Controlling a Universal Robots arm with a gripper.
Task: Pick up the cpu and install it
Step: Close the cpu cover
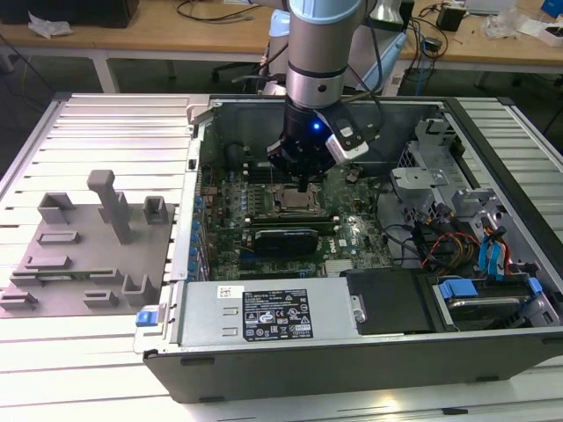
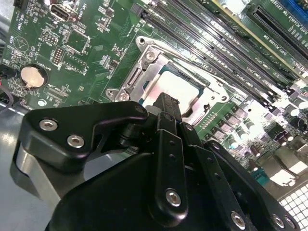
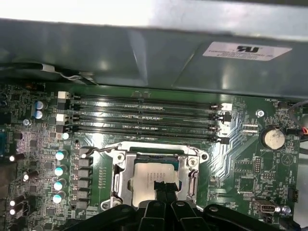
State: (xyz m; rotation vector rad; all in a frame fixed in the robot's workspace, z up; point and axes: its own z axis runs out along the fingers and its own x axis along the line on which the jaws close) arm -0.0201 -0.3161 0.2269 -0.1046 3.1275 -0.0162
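Note:
The cpu [image 3: 144, 177], a pale silvery square, lies flat inside the metal socket frame [image 3: 120, 166] on the green motherboard. It also appears as the cpu [image 2: 182, 86] in the second wrist view and as the cpu [image 1: 293, 205] in the exterior view. My gripper [image 3: 163, 186] hangs straight over it, its black fingers pressed together with nothing between them. The gripper [image 2: 167, 101] tips sit at or just above the chip's top; I cannot tell if they touch. In the exterior view the gripper [image 1: 303, 185] is inside the open computer case.
Memory slots [image 3: 144, 118] run along both sides of the socket. A black expansion card [image 1: 283, 239] lies just in front of it, then the power supply [image 1: 264, 314]. Drive cage and cables [image 1: 475, 255] fill the exterior view's right. A grey fixture plate [image 1: 88, 255] lies outside the case.

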